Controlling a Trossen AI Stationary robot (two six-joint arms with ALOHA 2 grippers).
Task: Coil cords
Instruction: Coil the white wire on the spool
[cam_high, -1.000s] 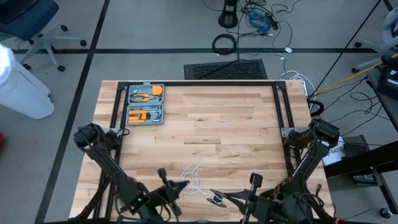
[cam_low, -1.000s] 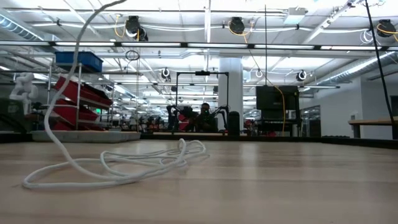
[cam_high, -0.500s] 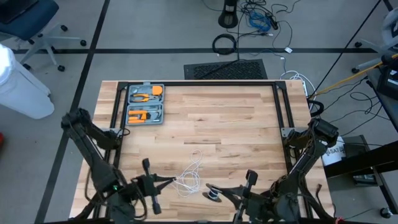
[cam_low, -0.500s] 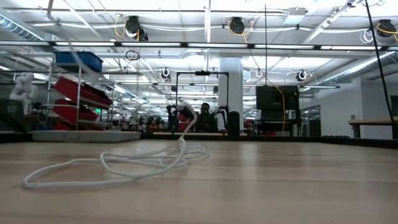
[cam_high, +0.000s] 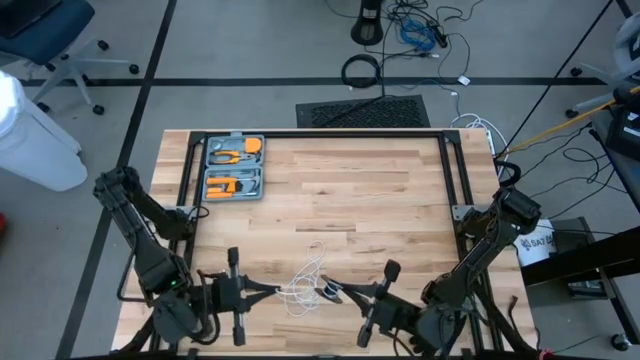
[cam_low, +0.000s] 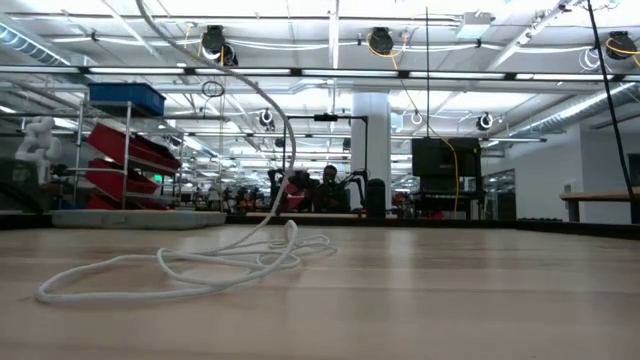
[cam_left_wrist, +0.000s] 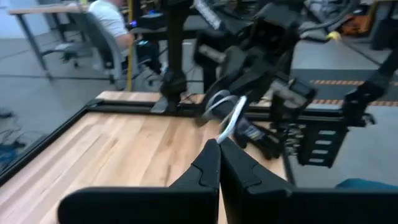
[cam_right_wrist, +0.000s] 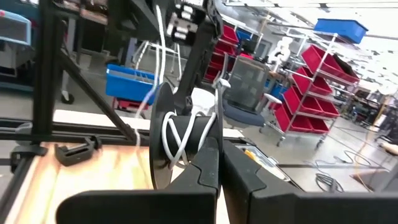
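Wooden planks of the table (cam_high: 380, 200) fill your overhead view, with a grey tool case (cam_high: 233, 167) at the far left corner and the white cord (cam_high: 308, 272) lying in loose loops near the front edge, between your two arms. Your left gripper (cam_left_wrist: 219, 144) has its fingers pressed together on a strand of that cord, which rises off the table in the low view (cam_low: 215, 266). Your right gripper (cam_right_wrist: 219, 163), just beside the left one, is pinching the round black reel (cam_right_wrist: 180, 144), which has a few turns of cord crossed over it.
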